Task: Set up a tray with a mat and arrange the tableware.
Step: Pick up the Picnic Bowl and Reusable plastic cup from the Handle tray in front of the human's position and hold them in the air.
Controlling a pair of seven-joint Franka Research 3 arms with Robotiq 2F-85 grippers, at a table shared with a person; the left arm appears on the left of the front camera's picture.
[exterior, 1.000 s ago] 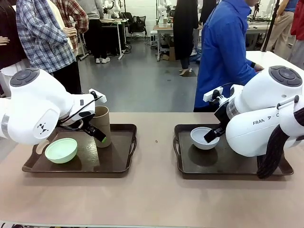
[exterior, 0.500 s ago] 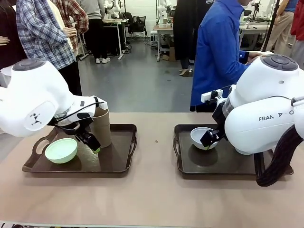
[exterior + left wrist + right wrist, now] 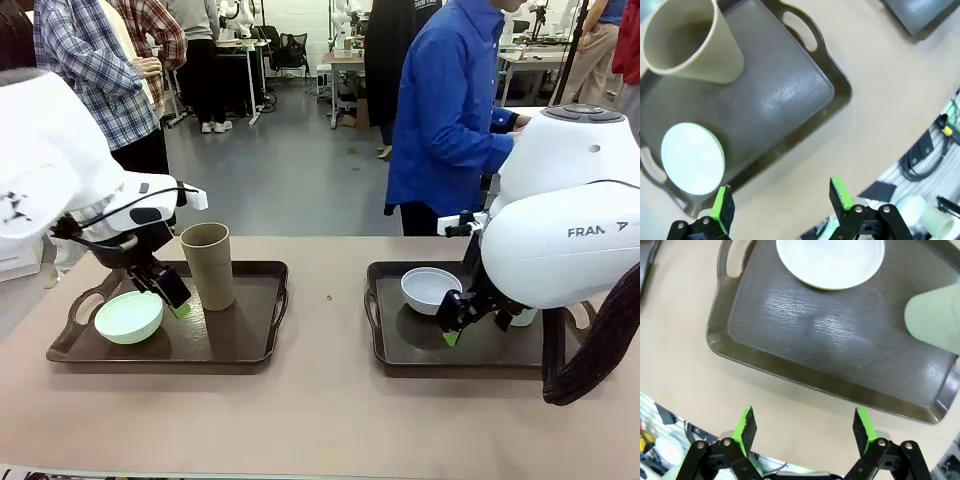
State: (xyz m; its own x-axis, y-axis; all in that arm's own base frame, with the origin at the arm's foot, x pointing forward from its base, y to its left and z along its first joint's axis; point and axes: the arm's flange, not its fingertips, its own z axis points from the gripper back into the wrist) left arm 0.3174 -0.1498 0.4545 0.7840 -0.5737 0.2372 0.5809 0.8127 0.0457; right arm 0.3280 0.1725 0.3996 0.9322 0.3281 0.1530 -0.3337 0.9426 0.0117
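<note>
Tableware check, left to right. On the left tray (image 3: 250, 345), lower left of the front view, the mint-green bowl (image 3: 128, 316) sits upright at the left end. The tan-brown cup (image 3: 208, 265) stands near it, not touching. I read that as one place setting.

The left gripper (image 3: 779, 192) is spread wide and empty. In its wrist view the bowl lies lower left, just past one pad, and the cup is upper left. I judge it is held off the tray's rim to avoid nudging either piece.

On the right tray (image 3: 400, 355), the white bowl (image 3: 430, 288) sits towards the left, and the pale-green cup (image 3: 932, 320) is at the right edge of the wrist frame. The right gripper (image 3: 804, 422) is likewise spread and empty, over bare table (image 3: 680, 355), with the bowl at frame top.
</note>
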